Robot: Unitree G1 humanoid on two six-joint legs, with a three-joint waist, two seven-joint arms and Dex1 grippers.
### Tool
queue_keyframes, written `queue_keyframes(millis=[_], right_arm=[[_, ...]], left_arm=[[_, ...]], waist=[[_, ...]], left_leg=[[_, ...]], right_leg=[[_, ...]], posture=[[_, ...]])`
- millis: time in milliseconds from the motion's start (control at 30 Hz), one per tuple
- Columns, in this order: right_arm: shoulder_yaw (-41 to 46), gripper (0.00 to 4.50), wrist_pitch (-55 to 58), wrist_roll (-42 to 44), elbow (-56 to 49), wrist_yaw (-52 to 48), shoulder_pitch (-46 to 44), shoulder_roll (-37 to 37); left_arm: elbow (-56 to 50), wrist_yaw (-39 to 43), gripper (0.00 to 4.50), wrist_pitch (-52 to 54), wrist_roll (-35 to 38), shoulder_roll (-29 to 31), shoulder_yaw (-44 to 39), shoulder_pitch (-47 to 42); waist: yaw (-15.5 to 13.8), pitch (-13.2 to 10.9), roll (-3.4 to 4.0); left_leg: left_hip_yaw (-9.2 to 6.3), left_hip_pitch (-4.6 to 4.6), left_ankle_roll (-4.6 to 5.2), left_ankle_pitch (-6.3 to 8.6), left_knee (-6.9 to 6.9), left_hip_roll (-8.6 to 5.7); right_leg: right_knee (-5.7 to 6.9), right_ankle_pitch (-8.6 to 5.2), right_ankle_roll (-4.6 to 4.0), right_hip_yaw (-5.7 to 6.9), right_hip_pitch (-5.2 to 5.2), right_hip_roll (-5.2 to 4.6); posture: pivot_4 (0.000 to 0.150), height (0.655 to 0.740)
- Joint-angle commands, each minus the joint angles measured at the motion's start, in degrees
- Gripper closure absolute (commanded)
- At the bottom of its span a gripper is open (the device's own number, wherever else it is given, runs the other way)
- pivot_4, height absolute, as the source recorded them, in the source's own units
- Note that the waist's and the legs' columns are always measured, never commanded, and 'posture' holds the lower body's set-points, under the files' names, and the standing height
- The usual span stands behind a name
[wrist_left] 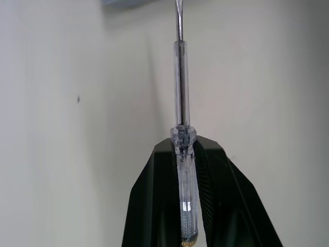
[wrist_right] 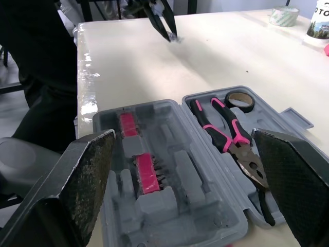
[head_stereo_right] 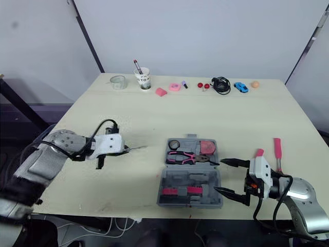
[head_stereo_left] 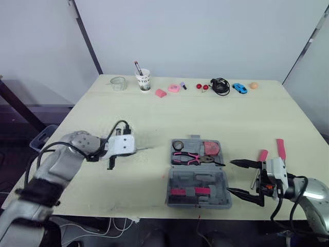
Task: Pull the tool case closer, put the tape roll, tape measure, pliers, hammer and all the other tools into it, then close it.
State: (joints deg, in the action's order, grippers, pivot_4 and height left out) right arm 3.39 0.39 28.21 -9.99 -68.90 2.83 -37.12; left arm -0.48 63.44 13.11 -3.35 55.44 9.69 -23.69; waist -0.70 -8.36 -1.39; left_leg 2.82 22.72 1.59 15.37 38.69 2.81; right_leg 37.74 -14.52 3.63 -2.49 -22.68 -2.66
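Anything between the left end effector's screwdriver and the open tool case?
Nothing visible. Only bare table lies between the left end effector, shut on the clear screwdriver, and the open tool case. The pliers and tape roll sit in its far half.

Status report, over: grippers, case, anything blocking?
Left gripper shut on screwdriver, left of case. Right gripper open beside open case; pliers, tape roll inside. Two pink-handled tools on table. Nothing blocking.
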Motion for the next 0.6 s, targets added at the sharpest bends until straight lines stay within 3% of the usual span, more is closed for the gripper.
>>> queue_keyframes(millis=[33, 133, 267, 433, 600], right_arm=[[1.05, 0.0, -1.74, 0.57, 0.06, -0.83, -0.47, -0.04], [0.85, 0.0, -1.92, 0.48, 0.24, -0.74, -0.79, 0.1], [0.62, 0.0, -1.8, 0.46, -0.19, -0.45, -0.7, 0.22], [0.71, 0.0, -1.3, 0.54, -0.91, 0.03, -0.78, 0.07], [1.0, 0.0, 0.42, 1.51, -3.1, 1.42, -1.5, -0.09]], left_arm=[[-15.54, -4.64, 4.46, 28.89, 6.76, -2.85, -8.35, 3.91], [-23.67, -9.31, 4.46, 48.52, 10.28, -6.81, -12.35, 6.02], [-26.93, -15.03, 4.46, 61.71, 11.24, -11.51, -15.96, 5.76], [-27.01, -25.15, 4.46, 74.94, 9.97, -18.67, -21.1, 3.89], [-24.7, -32.14, 4.46, 79.08, 10.1, -21.65, -22.88, 4.42]], waist=[[-0.08, 0.0, 0.0], [-0.01, 0.01, 0.0], [0.05, 0.0, 0.0], [0.03, 0.01, -0.02], [0.23, 0.02, -0.03]], left_leg=[[0.0, -0.03, 0.0, 0.0, 0.0, -0.01], [-0.03, -0.04, 0.0, 0.0, 0.04, -0.03], [-0.06, -0.04, 0.0, 0.0, 0.04, -0.05], [-0.1, -0.06, 0.0, 0.0, 0.05, -0.08], [-0.16, -0.06, -0.01, 0.0, 0.04, -0.09]], right_leg=[[0.0, 0.0, 0.0, -0.01, 0.01, 0.01], [0.06, -0.01, 0.0, -0.02, 0.02, 0.01], [0.06, 0.0, 0.0, -0.02, 0.02, 0.03], [0.06, 0.0, -0.01, -0.03, 0.02, 0.04], [0.06, 0.0, -0.02, -0.04, 0.02, 0.04]], posture=[[0.15, 0.74], [0.15, 0.74], [0.15, 0.74], [0.15, 0.74], [0.15, 0.74]])
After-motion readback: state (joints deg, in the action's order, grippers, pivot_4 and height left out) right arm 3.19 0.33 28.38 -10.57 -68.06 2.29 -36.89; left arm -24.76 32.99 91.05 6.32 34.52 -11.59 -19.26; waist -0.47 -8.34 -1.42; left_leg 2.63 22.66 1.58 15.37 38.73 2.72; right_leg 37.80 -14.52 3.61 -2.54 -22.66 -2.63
